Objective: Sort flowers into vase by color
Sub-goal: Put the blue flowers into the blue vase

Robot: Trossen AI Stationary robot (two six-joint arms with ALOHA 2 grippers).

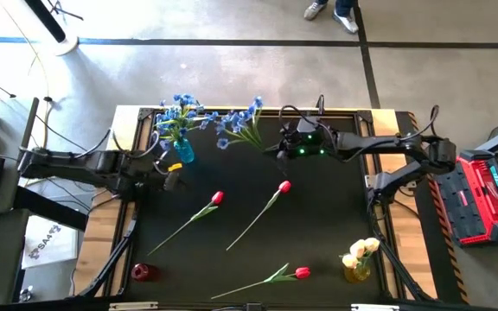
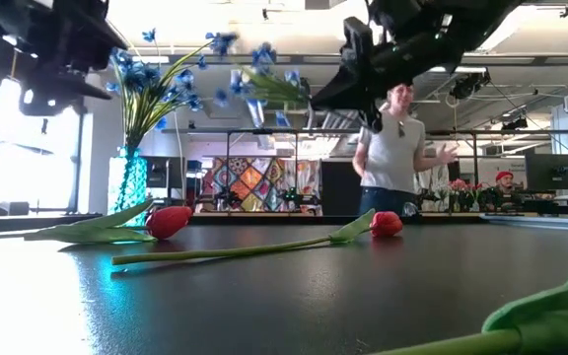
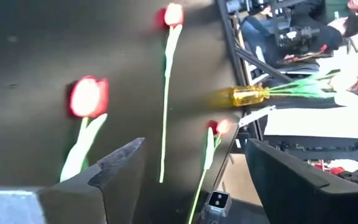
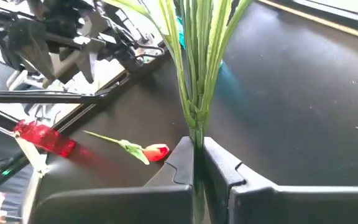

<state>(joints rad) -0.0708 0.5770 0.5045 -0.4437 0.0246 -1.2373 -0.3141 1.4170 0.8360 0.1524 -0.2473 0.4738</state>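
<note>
One blue spray (image 1: 242,123) was held by its stems in the right gripper (image 1: 277,149) – jaws clamped – near the blue vase (image 1: 183,152). Left gripper (image 1: 164,175) – jaws wide, nothing held – was beside that vase.

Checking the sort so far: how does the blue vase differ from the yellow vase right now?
The blue vase stands at the table's far-left end; the yellow vase stands near-right. The blue vase holds blue sprays; the yellow vase holds pale yellow tulips. Both stand upright and already hold flowers.
</note>
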